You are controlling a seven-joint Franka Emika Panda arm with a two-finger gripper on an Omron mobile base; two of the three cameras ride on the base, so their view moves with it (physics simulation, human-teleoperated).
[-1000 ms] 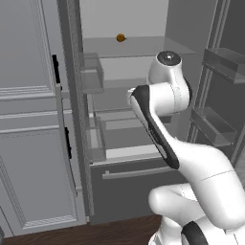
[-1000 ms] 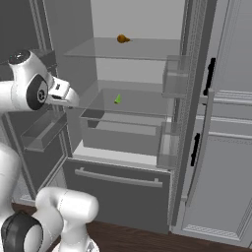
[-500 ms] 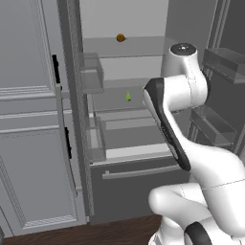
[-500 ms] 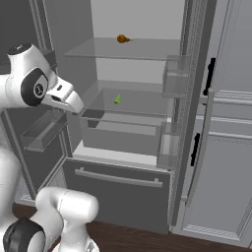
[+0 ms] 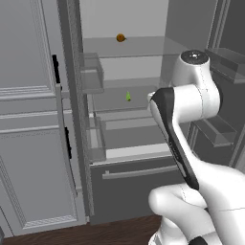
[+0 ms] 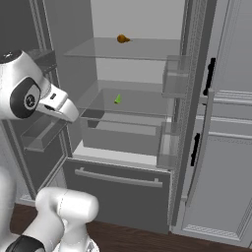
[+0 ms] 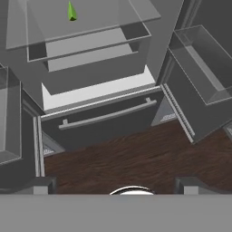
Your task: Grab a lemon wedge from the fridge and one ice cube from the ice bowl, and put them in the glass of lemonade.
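1. Left base view: the fridge (image 5: 129,167) stands with both doors swung wide. On its middle glass shelf (image 5: 125,100) sits the wedge (image 5: 128,96), which renders yellow-green here. On the top shelf rests a small orange ball (image 5: 120,38).
2. Same view: the arm (image 5: 179,143) rises from the lower right and bends at a raised elbow in front of the fridge's right half. The hand itself is hidden behind the arm, so the wedge lies just left of the arm's upper link.
3. Right base view: the wedge (image 6: 117,99) sits near the middle of the glass shelf, with the ball (image 6: 122,39) on the shelf above it. A clear door bin (image 6: 174,78) hangs on the right door.
4. Same view: the white hand (image 6: 59,104) slants down and to the right, short of the shelf's front edge. The wedge is ahead of it and to its right, well apart, with open room between. Its fingers cannot be made out here.
5. Hand view: the gripper (image 7: 115,185) shows two dark tips standing wide apart, with nothing between them.
6. Same view: the wedge (image 7: 71,12) is far ahead of the tips, near the top edge. The drawer (image 7: 108,118) and its bar handle (image 7: 106,115) lie between, above dark wood floor (image 7: 118,158).
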